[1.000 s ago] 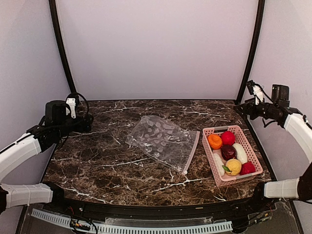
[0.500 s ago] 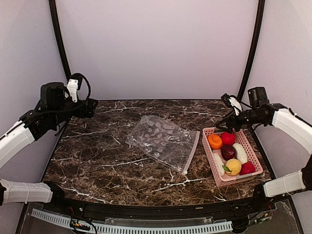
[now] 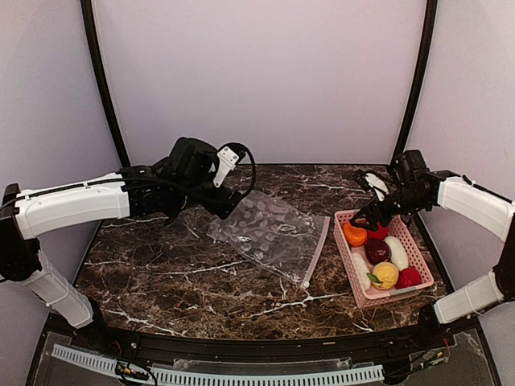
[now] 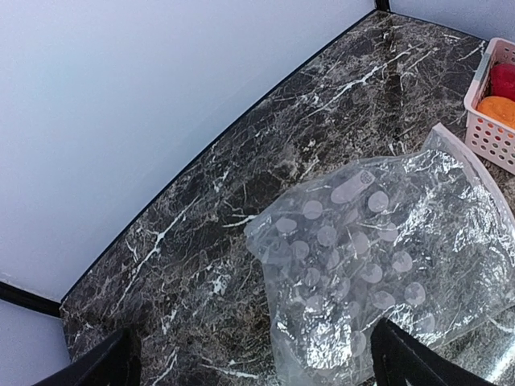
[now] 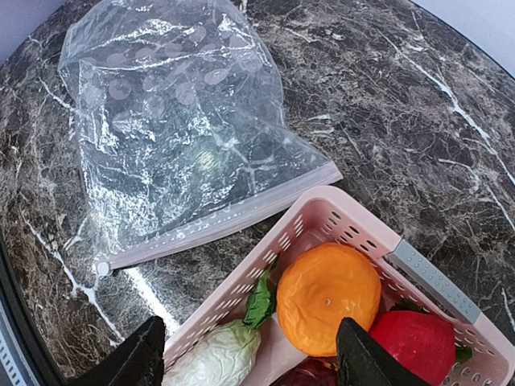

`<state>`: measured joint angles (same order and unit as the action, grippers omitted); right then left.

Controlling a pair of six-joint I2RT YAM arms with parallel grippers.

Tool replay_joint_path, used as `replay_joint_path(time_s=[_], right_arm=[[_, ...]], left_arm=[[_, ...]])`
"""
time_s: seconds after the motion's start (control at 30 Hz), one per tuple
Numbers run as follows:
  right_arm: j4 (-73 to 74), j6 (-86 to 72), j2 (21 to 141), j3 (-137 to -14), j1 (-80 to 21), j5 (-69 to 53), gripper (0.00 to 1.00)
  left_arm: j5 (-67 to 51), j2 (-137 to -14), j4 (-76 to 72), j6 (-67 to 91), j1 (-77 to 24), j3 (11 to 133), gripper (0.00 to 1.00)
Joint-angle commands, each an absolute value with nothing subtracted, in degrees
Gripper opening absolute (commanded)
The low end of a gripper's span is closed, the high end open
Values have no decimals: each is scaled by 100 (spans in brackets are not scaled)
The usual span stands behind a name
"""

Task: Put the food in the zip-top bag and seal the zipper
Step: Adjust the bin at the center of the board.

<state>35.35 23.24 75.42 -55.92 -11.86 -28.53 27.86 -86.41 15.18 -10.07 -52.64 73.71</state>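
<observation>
Near edge: white slotted strip [image 3: 241, 375] along the front, with your two arm bases at the bottom corners. The table [image 3: 161, 273] is dark marble with white veins, and flat.

The bag [image 3: 269, 229] lies flat mid-table, crinkled and clear with pale spots. There is nothing in it. The zipper [image 3: 319, 248] runs along its right edge, facing the basket [image 3: 425, 273]. The slider [image 3: 305, 284] sits at the near end of that edge. The zipper's far end comes right up to the basket's far-left corner; can't tell if they touch.

The basket is pink and slotted, on the right side of the table, long axis near-to-far. All the food is in it:
- Near end: yellow ball [image 3: 385, 275] and red ball [image 3: 409, 277].
- Middle: maroon ball [image 3: 376, 251], with a radish [image 3: 396, 252] on its right and another on its left.
- Far end: orange ball [image 3: 354, 233] and a second red one.

Your right arm comes in from the right wall, forearm angled down at the basket's far end. The right gripper [image 5: 253, 358] hangs over that end with its jaws parted, gripping nothing. In the wrist view the orange ball and a radish's green leaves sit below, between the fingers. Can't tell whether there is any contact.

Your left arm stretches across from the left, wrist tipped down toward the bag's far-left corner. The left gripper [image 4: 257, 358] is spread wide and empty, above that corner.

Behind are plain pale walls [image 3: 257, 80] on three sides, with a black pole [image 3: 100, 80] at each back corner.
</observation>
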Motion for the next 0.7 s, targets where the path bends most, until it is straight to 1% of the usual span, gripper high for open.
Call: replay_joint_path(time_s=[0.0,0.1,0.17,0.27,0.33,0.43,0.5,0.6,0.67], right_arm=[[3721,2495,7616,-5558,-1402,-2695,70],[3735,2359,7810,-5584,-1450,-2778,70],[3763,2255,7962,-5687,-1457,-2912,69],[3817,2188,8241,-5860,-1536,-2870,66],[3868,2147,8482,-6010,-1593,-2758,62],[3976,2021,8822,-6240,-1662,-2763,54],[4008,1968,9002,-6328,-1721,-2806,51],[4021,1907,9214,-6416,-1831,-2750,45],[4033,1880,9325,-6477,-1873,-2746,44]], left_arm=[[2669,-8234,938,-1113,-5193,6650,99],[2685,-7844,169,-1072,-5194,5896,99],[2797,-7715,-251,-1019,-5189,5650,99],[3415,-7732,-338,-736,-5187,5542,99],[3600,-7878,-175,-758,-5186,5667,99],[3092,-8104,577,-946,-5186,6060,99],[3005,-8049,342,-846,-5181,5984,98],[2720,-7866,170,-856,-5185,5783,91],[2574,-7812,208,-842,-5184,5797,89]])
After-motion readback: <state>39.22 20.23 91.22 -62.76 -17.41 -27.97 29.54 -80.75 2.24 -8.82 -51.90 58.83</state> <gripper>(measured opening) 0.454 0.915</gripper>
